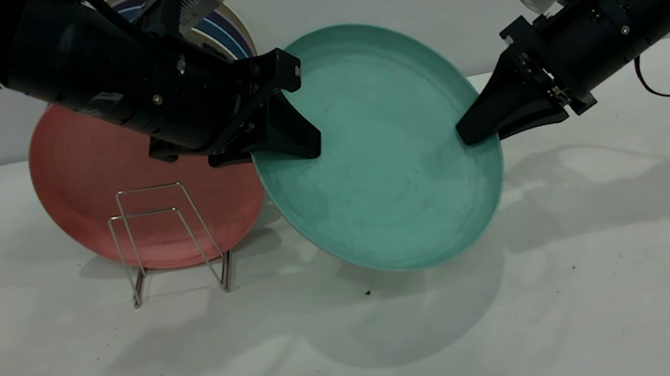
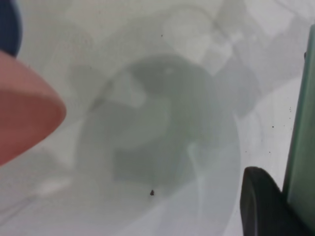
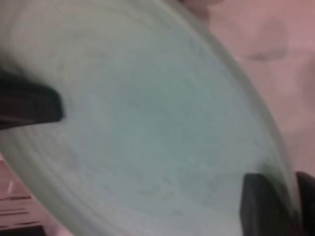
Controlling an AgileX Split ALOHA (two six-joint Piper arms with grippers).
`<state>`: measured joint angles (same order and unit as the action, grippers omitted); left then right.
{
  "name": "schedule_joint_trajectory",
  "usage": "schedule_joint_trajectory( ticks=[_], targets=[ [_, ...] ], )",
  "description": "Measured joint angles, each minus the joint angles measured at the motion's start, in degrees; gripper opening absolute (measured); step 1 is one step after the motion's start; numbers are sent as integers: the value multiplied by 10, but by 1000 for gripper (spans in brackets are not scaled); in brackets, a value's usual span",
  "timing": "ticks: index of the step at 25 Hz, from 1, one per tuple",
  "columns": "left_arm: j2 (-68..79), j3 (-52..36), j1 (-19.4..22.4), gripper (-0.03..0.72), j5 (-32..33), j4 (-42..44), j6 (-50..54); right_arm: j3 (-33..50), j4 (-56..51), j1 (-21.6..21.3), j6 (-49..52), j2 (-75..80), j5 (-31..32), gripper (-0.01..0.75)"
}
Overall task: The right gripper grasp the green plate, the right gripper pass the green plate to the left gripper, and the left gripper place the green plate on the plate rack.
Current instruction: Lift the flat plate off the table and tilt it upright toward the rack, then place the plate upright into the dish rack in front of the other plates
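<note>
The green plate (image 1: 379, 146) hangs above the white table (image 1: 595, 280), tilted with its face toward the exterior camera, held at two points of its rim. The right gripper (image 1: 473, 127) is clamped on the rim at about three o'clock, one finger in front of the plate's face and the other behind it; the right wrist view shows its fingers (image 3: 268, 204) straddling the edge. The left gripper (image 1: 294, 147) pinches the rim at about nine to ten o'clock, its front finger lying across the face, and the left wrist view shows one finger (image 2: 263, 206) pressed against the plate's green edge (image 2: 301, 132).

This looks like the middle of the handover: both claws are closed on the plate at once, and neither has let go.

The plate rack (image 1: 170, 239) stands on the table at roughly eight o'clock from the green plate, well apart from it. A salmon-pink plate (image 1: 96, 187) leans upright just behind the rack's wire loops, with a row of navy, blue and beige plates behind that.

The next move, as I judge it, calls for the right claw to open and back away toward three o'clock, provided the left grip is firm enough to carry the tilted plate alone. The left arm then has to swing the plate toward the rack and lower its rim between the wire loops, in front of the pink plate.
</note>
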<state>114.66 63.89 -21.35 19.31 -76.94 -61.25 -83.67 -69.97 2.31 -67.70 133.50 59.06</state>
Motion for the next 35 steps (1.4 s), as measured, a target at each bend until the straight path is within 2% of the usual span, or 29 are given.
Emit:
schedule_joint_trajectory(
  ticks=[4, 7, 10, 12, 15, 18, 22, 28, 32, 35],
  targets=[
    [-2, 0, 0, 120, -1, 9, -13, 0, -7, -7, 1, -25, 7, 384],
    [-14, 0, 0, 120, -2, 47, -29, 0, -19, -30, 6, -69, 28, 545],
    [-41, 0, 1, 120, -1, 119, -44, 0, -19, -64, 19, -126, 63, 605],
    [-68, 0, 11, 120, 10, 181, -57, 0, -8, -78, 39, -167, 70, 596],
    [-117, 0, 36, 120, 31, 274, -73, 0, 62, -84, 99, -237, 79, 541],
    [-172, 0, 79, 120, 54, 360, -94, 4, 159, -73, 165, -309, 87, 477],
    [-228, 0, 135, 120, 83, 441, -159, 58, 227, -49, 218, -407, 96, 432],
    [-257, 0, 191, 120, 96, 458, -322, 216, 239, -28, 238, -559, 100, 422],
    [-254, 0, 195, 120, 89, 451, -429, 323, 270, -28, 265, -652, 102, 420],
    [-244, 0, 195, 120, 62, 414, -508, 389, 290, -28, 289, -728, 101, 419]
  ],
)
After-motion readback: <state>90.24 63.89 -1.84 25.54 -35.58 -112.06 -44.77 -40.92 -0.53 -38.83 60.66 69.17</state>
